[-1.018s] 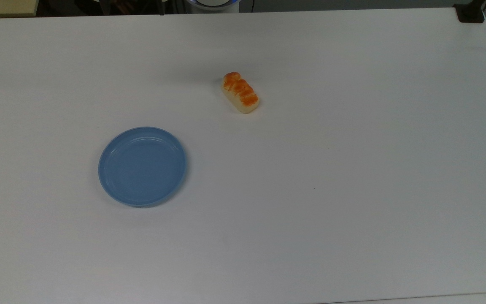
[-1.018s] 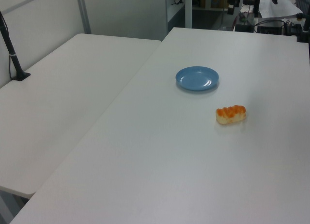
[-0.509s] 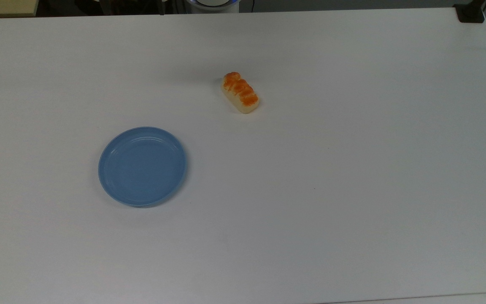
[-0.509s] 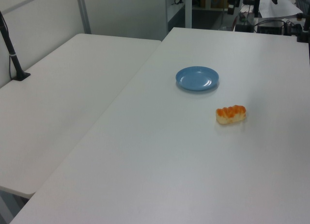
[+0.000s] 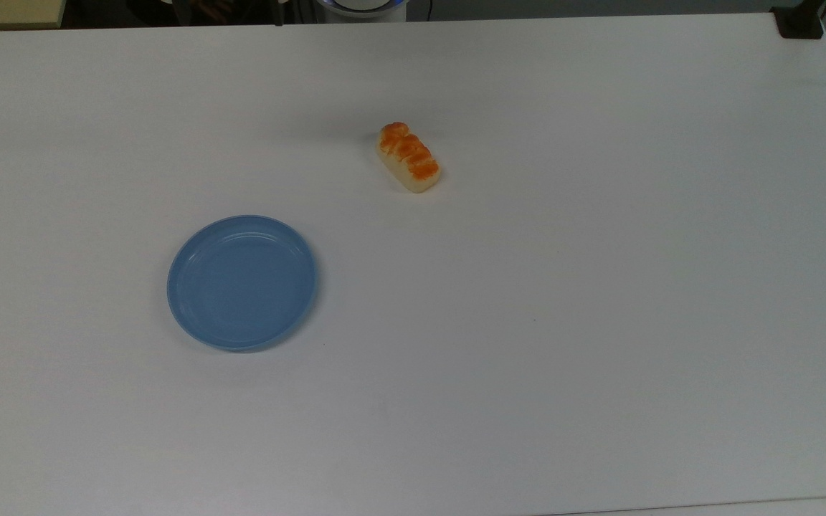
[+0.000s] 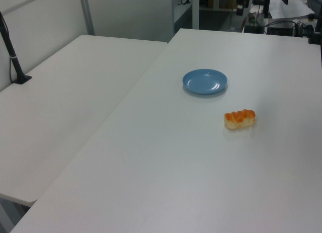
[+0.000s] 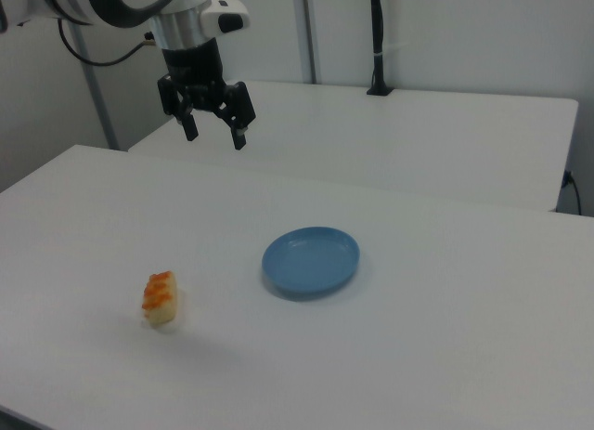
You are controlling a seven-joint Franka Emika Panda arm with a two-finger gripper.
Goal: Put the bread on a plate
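The bread (image 5: pixel 409 157) is a small cream loaf with an orange-brown braided top, lying on the white table (image 5: pixel 599 287), apart from the plate. In the left view the bread (image 6: pixel 240 119) lies nearer the camera than the plate (image 6: pixel 205 81). The light blue plate (image 5: pixel 242 282) sits bare toward the top view's lower left. In the right view my gripper (image 7: pixel 214 135) hangs open, high above the table, with nothing between its black fingers; the bread (image 7: pixel 160 297) lies far below it and the plate (image 7: pixel 310 260) is to the bread's right.
A second white table (image 6: pixel 60 117) adjoins on the left view's left, with a black post (image 6: pixel 12 57) clamped to it. A black clamp (image 5: pixel 800 21) sits at the top view's upper right corner. Desks with equipment (image 6: pixel 282 11) stand beyond the far edge.
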